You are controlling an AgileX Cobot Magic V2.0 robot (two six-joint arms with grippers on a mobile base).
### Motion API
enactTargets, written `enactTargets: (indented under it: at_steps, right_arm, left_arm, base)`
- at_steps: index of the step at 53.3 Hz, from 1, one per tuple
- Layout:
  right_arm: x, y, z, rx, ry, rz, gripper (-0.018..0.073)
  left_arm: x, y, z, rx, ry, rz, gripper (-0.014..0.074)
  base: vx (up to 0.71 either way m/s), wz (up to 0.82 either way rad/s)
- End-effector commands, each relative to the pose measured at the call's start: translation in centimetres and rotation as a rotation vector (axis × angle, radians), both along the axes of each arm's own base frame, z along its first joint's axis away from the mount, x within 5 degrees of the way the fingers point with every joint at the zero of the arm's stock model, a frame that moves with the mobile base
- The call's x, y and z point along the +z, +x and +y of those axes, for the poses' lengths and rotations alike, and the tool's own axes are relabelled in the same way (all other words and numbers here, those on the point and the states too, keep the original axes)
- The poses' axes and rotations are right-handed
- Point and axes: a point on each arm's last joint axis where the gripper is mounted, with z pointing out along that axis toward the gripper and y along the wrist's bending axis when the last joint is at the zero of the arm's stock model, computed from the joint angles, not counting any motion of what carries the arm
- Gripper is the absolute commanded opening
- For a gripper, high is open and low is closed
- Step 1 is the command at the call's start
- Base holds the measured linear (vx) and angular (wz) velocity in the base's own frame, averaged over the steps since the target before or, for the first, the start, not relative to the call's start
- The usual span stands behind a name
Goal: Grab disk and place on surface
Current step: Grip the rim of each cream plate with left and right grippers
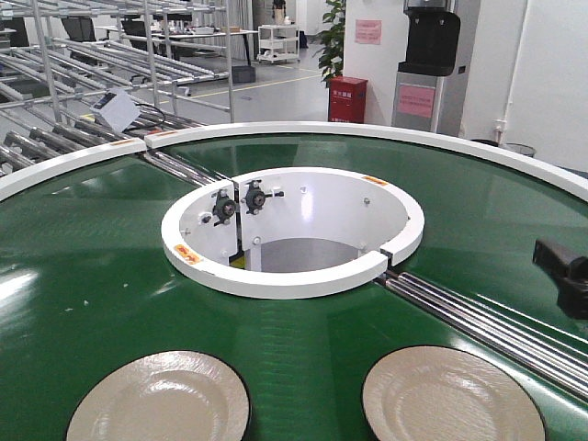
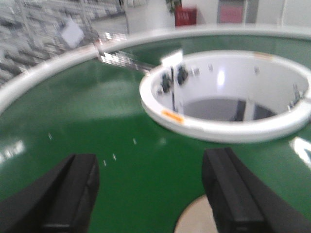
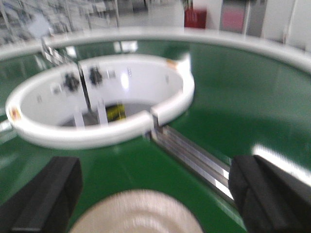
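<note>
Over the green conveyor belt (image 1: 83, 303), both grippers hang spread wide and empty above two cream disks.

Left gripper (image 2: 149, 160) has its black fingers (image 2: 73, 194) far apart with nothing between them; the left disk (image 2: 192, 221) lies on the belt just below, close to its right-hand finger, which partly hides it. Right gripper (image 3: 153, 167) is equally wide and holds nothing; the right disk (image 3: 138, 213) lies beneath it, midway between the fingers. Ahead of both sits the white inner ring (image 1: 294, 280); steel rollers (image 1: 478, 317) cross the belt ahead-right of the right gripper.
</note>
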Motion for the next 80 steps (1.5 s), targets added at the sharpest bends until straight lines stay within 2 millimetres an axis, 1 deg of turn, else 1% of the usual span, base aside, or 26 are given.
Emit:
enactTargets:
  at_steps: [1, 8, 13, 17, 20, 25, 29, 35, 41, 46, 51, 54, 60, 64, 66, 69, 73, 77, 79, 80]
  right_arm:
    - [1.2, 1.3, 0.0, -0.009, -0.005, 0.053, 0.059]
    - [-0.1, 4.5, 0.4, -0.016, -0.009, 0.245, 0.0531]
    - [-1.0, 6.6, 0.9, 0.006, -0.002, 0.343, 0.0513]
    - [-2.1, 8.1, 1.1, 0.032, 0.005, 0.421, 0.0512]
    - [-2.8, 9.1, 0.8, 0.042, 0.068, 0.47, 0.0512]
    - [-3.5, 10.4, -0.5, 0.079, 0.16, 0.517, 0.0512]
    - [-4.4, 11.3, -1.9, 0.116, 0.285, 0.539, 0.0512]
    - [-5.6, 12.1, -5.1, 0.148, 0.445, 0.548, 0.0512]
    - [-6.9, 12.4, -8.6, 0.125, 0.549, 0.548, 0.0512]
    - [-7.6, 12.4, -10.9, 0.07, 0.603, 0.537, 0.0512]
    - [-7.9, 12.4, -12.0, 0.032, 0.613, 0.523, 0.0512]
    - [-8.0, 12.5, -12.2, 0.019, 0.61, 0.515, 0.0512]
    - [-8.0, 12.5, -12.3, 0.011, 0.604, 0.508, 0.0512]
    - [-7.9, 12.5, -12.3, 0.011, 0.605, 0.507, 0.0512]
    - [-7.9, 12.5, -12.3, 0.011, 0.605, 0.507, 0.0512]
    - [-7.9, 12.5, -12.3, 0.011, 0.605, 0.507, 0.0512]
    - [-7.9, 12.5, -12.3, 0.011, 0.605, 0.507, 0.0512]
    - [-8.0, 12.5, -12.3, 0.011, 0.604, 0.508, 0.0511]
    - [-8.0, 12.5, -12.3, 0.011, 0.602, 0.509, 0.051]
    - [-8.0, 12.5, -12.3, 0.011, 0.601, 0.509, 0.051]
  left_arm:
    - [0.9, 2.0, -0.1, -0.008, 0.008, 0.029, 0.0545]
    - [-0.9, 6.2, -0.4, -0.043, 0.004, 0.267, 0.0542]
    - [-2.9, 9.1, -0.6, -0.067, 0.001, 0.437, 0.0542]
    - [-4.5, 10.9, -0.4, -0.081, 0.02, 0.525, 0.0542]
    - [-5.8, 12.0, 0.1, -0.073, 0.006, 0.572, 0.0542]
    - [-7.8, 13.0, 1.4, -0.05, -0.041, 0.643, 0.0542]
    - [-8.9, 13.3, 2.6, -0.037, -0.098, 0.69, 0.0542]
    - [-10.0, 13.7, 4.2, -0.054, -0.171, 0.715, 0.0542]
    - [-11.7, 14.5, 4.9, -0.129, -0.259, 0.737, 0.0542]
    - [-13.8, 15.4, 4.6, -0.229, -0.33, 0.769, 0.0542]
    - [-16.0, 16.4, 3.9, -0.307, -0.394, 0.803, 0.0542]
    - [-17.3, 16.9, 3.5, -0.323, -0.426, 0.821, 0.0542]
    - [-19.6, 17.5, 2.7, -0.348, -0.426, 0.877, 0.0542]
    - [-20.4, 17.7, 1.9, -0.366, -0.433, 0.896, 0.0541]
    - [-20.5, 17.8, 1.4, -0.387, -0.438, 0.893, 0.0535]
    - [-20.4, 17.9, 0.4, -0.436, -0.45, 0.877, 0.0513]
    - [-20.2, 18.0, -0.9, -0.499, -0.455, 0.855, 0.0447]
    - [-20.1, 18.0, -1.9, -0.527, -0.457, 0.854, 0.0301]
    - [-20.1, 18.0, -2.2, -0.531, -0.459, 0.854, 0.0195]
    - [-20.1, 18.0, -2.2, -0.531, -0.461, 0.854, 0.0156]
  base:
    - [0.0, 0.0]
    - [0.0, 0.0]
    - [0.0, 0.0]
    - [0.0, 0.0]
    - [0.0, 0.0]
    - [0.0, 0.0]
    - [0.0, 0.0]
    - [0.0, 0.0]
    - [0.0, 0.0]
    - [0.0, 0.0]
    - [0.0, 0.0]
    - [0.0, 0.0]
    - [0.0, 0.0]
    - [0.0, 0.0]
    - [0.0, 0.0]
    - [0.0, 0.0]
    - [0.0, 0.0]
    - [0.0, 0.0]
    - [0.0, 0.0]
    - [0.0, 0.0]
